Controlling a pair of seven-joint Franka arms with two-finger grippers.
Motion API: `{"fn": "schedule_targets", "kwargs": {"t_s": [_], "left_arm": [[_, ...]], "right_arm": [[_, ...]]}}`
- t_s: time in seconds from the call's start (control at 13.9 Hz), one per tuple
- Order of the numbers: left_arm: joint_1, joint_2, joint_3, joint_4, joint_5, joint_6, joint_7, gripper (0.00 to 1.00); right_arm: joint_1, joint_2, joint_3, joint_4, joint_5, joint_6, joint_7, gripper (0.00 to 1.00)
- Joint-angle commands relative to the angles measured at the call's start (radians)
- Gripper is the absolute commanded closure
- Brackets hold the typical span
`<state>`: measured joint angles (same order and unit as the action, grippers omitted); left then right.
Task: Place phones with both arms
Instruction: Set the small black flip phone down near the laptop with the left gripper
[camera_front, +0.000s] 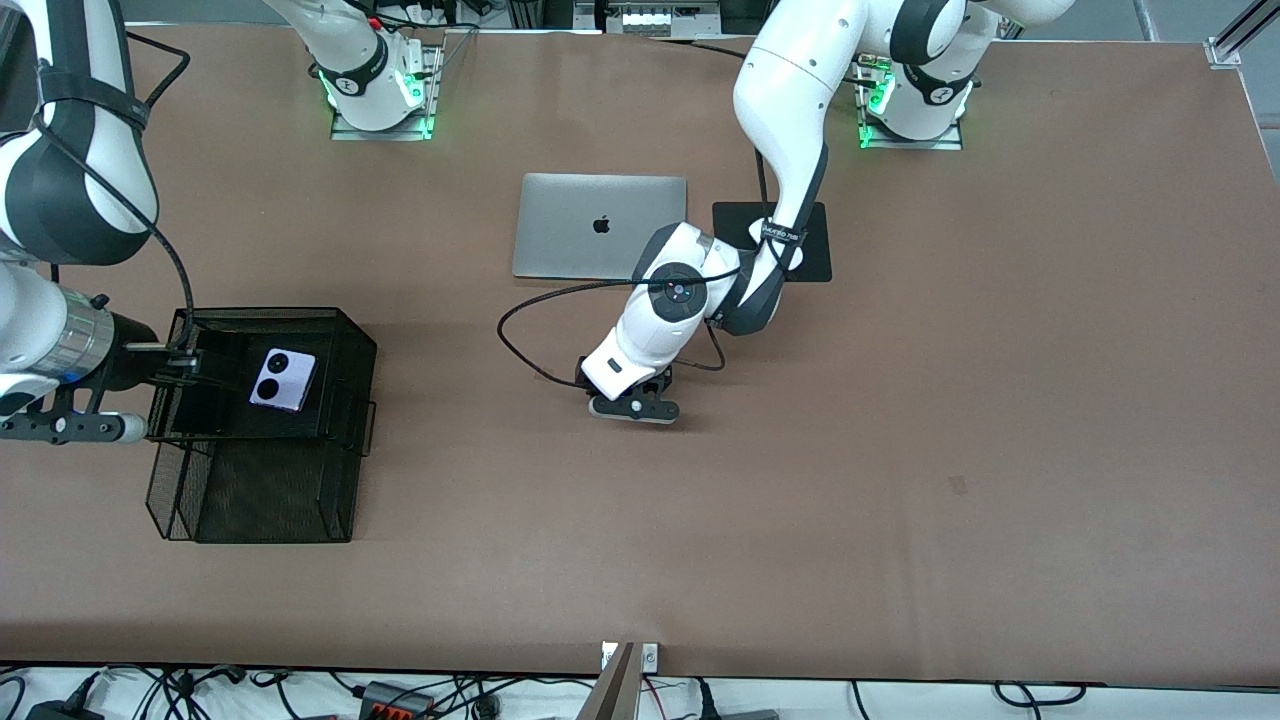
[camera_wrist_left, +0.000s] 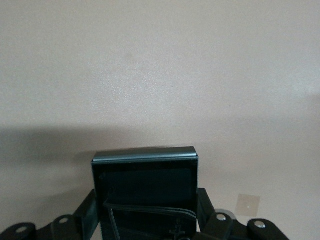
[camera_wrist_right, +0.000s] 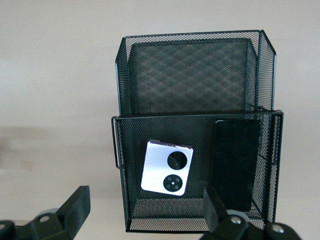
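Your left claw grips the small black phone above the mid-bench; the lavender phone already lies in the mesh tray. Set it down on the bench here; over the tray your right claw hangs released

Silver laptop closed on brown table, black pad just beside it.

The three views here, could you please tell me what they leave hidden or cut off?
- Front view: the left gripper is under its own wrist; the small black phone it holds is unseen there.
- Front view: the long black phone in the mesh tray is lost against dark mesh.
- Left wrist view: that phone's lower end is cut off.
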<state>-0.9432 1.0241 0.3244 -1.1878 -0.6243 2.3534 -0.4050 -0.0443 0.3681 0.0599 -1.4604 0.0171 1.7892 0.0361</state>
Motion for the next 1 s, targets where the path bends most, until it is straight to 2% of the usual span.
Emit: {"fn": "schedule_targets", "kwargs": {"t_s": [0.0, 0.07, 0.14, 0.22, 0.5, 0.65, 0.79, 0.93], "left_arm": [[-0.017, 0.027, 0.018, 0.039, 0.015, -0.019, -0.008, 0.39], [-0.02, 0.028, 0.019, 0.039, 0.015, -0.019, -0.03, 0.3], [-0.022, 0.03, 0.019, 0.039, 0.015, -0.016, -0.043, 0.1], [-0.02, 0.03, 0.019, 0.039, 0.015, -0.016, -0.046, 0.03], [0.0, 0.018, 0.015, 0.039, 0.014, -0.017, -0.046, 0.0], [0.043, -0.028, 0.007, 0.028, 0.017, -0.022, -0.044, 0.0], [0.101, -0.082, -0.048, 0.011, 0.02, -0.026, -0.043, 0.0], [0.167, -0.142, -0.073, -0.024, 0.079, -0.066, -0.029, 0.0]], "right_arm": [[-0.005, -0.096, 0.006, -0.144, 0.01, 0.087, -0.01, 0.0], [-0.005, -0.09, 0.008, -0.134, 0.012, 0.085, -0.006, 0.0], [-0.003, -0.086, 0.011, -0.12, 0.014, 0.082, 0.001, 0.0], [0.003, -0.086, 0.012, -0.117, 0.018, 0.082, 0.007, 0.0], [0.027, -0.061, 0.012, -0.066, 0.015, 0.084, -0.008, 0.0], [0.043, -0.048, 0.014, -0.063, 0.017, 0.093, -0.009, 0.0], [0.076, -0.029, 0.014, -0.061, 0.02, 0.093, 0.01, 0.0], [0.115, -0.011, 0.014, -0.061, 0.021, 0.107, 0.014, 0.0]]}}
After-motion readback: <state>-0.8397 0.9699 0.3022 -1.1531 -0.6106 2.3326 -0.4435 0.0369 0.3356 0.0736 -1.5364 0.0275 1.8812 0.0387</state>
